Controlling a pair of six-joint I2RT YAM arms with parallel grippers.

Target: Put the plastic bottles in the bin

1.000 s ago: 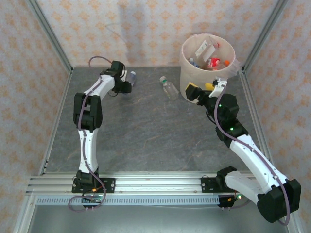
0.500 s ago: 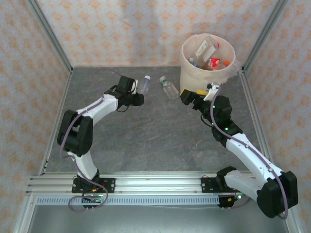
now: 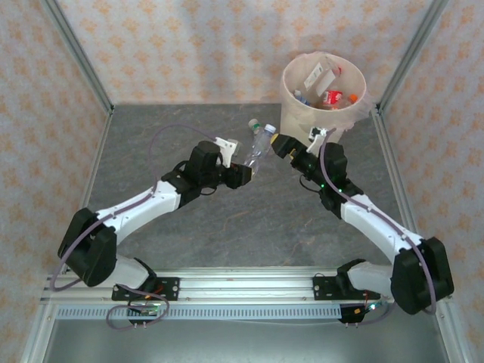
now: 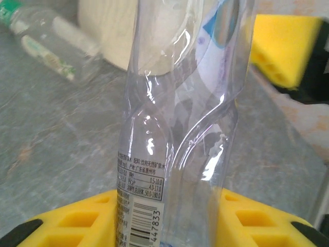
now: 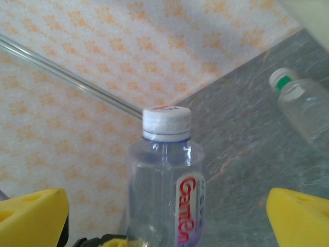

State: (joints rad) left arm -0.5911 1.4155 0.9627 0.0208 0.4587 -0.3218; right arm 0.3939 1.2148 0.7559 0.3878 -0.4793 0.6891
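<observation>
Found left claw (image 3: 242,171) clenched on the lower body of a clear bottle (image 3: 258,147), held up off the desk (image 3: 227,227) and crumpled in at the waist. Logged long axis as near upright, leaning up and toward the bin (image 3: 289,102), white cap uppermost. Found right claw (image 3: 282,144) released, yellow pads (image 5: 31,213) wide apart, just beside the cap end on the bin side. From the right wrist view, saw neck and cap framed between the two pads; could not tell whether truly between them in depth or just ahead. Judged right claw the nearer to the bin, so read the moment as a hand-over: next move to turn on closing across the upper body, square to that axis, above the left claw's grip. Noted a green-capped bottle (image 4: 49,41) lying on its side on the desk beyond the held one, near the bin wall, apart from both claws. Noted several bottles (image 3: 333,97) inside the bin. Saw nothing between right claw and bin rim. Flagged the thin crumpled wall as liable to buckle or slip under a squeeze.
</observation>
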